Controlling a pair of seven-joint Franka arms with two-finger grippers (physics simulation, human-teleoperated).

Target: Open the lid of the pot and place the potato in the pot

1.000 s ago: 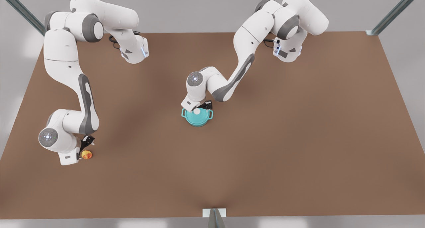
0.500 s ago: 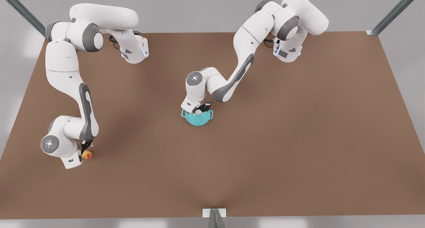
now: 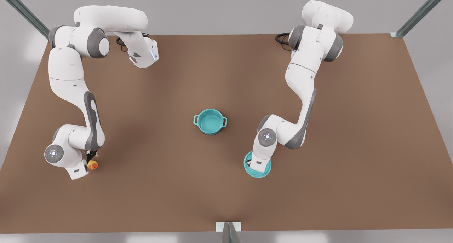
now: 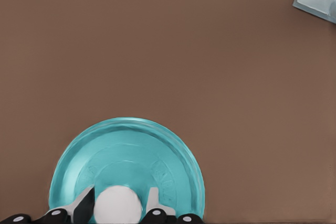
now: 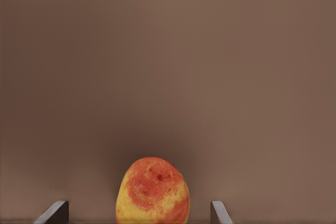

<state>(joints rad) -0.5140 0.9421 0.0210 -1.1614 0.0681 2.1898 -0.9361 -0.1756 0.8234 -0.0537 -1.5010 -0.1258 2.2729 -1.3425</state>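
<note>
Left gripper [image 4: 118,208] clamps lid [image 4: 131,156] knob, lower right of pot [image 3: 210,121]. Right gripper [image 5: 139,211] spread astride potato [image 5: 152,190], lower left; likely light, firm, rollable: pinch mid-body.

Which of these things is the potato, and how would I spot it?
Start on the brown table and go to its left part in the front view, far from the open teal pot in the middle. There the potato sits between the open fingers of the right pincer: a tiny yellow lump with orange-red patches, the only thing not teal.
</note>
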